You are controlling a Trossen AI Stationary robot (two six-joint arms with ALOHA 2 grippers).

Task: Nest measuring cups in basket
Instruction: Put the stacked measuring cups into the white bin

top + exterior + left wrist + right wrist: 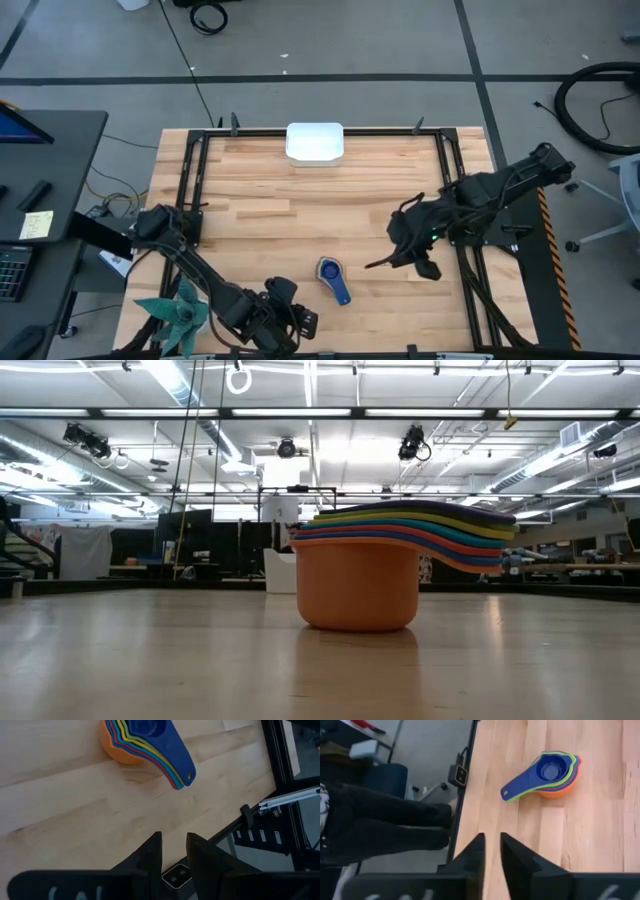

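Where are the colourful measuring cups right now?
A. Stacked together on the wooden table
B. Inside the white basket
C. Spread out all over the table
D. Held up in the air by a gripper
A. The measuring cups sit nested in one stack on the bare wood, far from the white basket at the table's far edge, and neither gripper touches them.

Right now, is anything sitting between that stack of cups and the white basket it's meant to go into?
Nothing visible: only bare table lies between the nested measuring cups and the basket.
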